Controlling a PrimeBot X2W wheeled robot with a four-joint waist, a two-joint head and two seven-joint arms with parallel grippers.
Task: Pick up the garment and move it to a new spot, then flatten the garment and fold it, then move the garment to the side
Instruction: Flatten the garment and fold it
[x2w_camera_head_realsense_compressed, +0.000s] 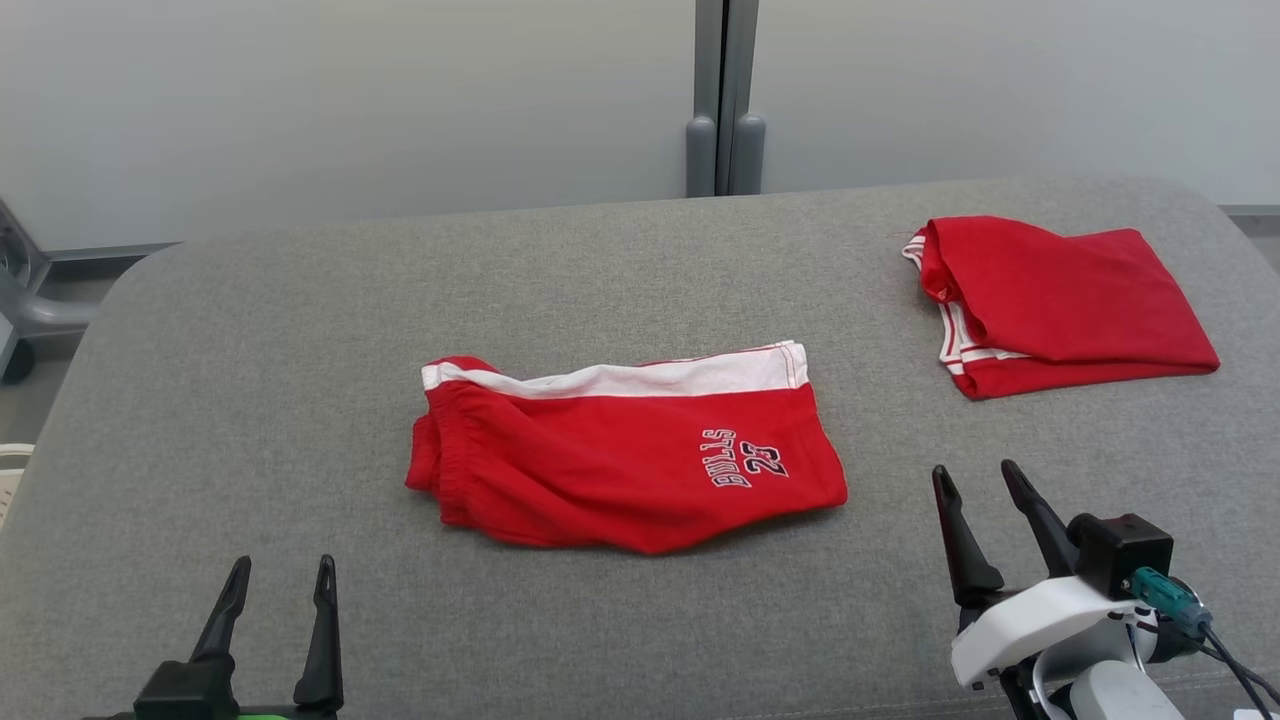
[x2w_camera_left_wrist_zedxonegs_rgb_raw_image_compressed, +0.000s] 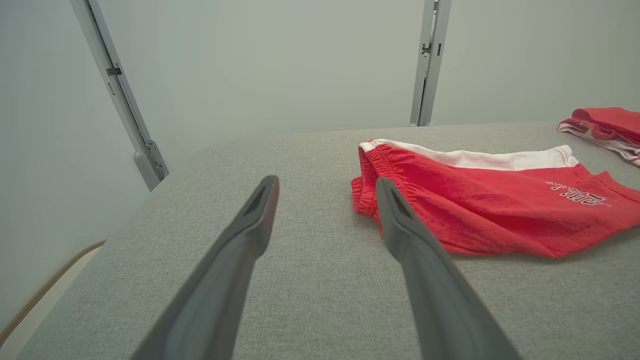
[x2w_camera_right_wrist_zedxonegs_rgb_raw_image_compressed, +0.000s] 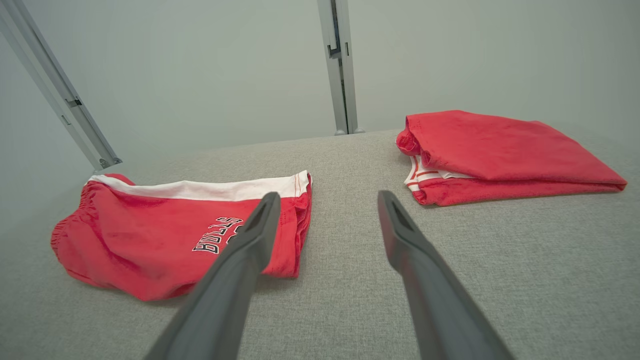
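Note:
Red shorts with a white stripe and "BULLS 23" lettering, the garment (x2w_camera_head_realsense_compressed: 620, 460) (x2w_camera_left_wrist_zedxonegs_rgb_raw_image_compressed: 480, 205) (x2w_camera_right_wrist_zedxonegs_rgb_raw_image_compressed: 165, 240), lie folded in the middle of the grey padded table (x2w_camera_head_realsense_compressed: 250, 380). My left gripper (x2w_camera_head_realsense_compressed: 282, 570) (x2w_camera_left_wrist_zedxonegs_rgb_raw_image_compressed: 325, 187) hovers open near the table's front left, short of the shorts' waistband end. On the right my other gripper (x2w_camera_head_realsense_compressed: 975, 472) (x2w_camera_right_wrist_zedxonegs_rgb_raw_image_compressed: 327, 202) also stands open, just right of the shorts' leg hem, holding nothing.
A second red garment (x2w_camera_head_realsense_compressed: 1060, 300) (x2w_camera_right_wrist_zedxonegs_rgb_raw_image_compressed: 500, 155) (x2w_camera_left_wrist_zedxonegs_rgb_raw_image_compressed: 605, 127) lies folded at the table's far right. Pale wall panels with a grey vertical post (x2w_camera_head_realsense_compressed: 725, 100) rise behind the table. A grey frame (x2w_camera_head_realsense_compressed: 25, 300) stands off the table's left edge.

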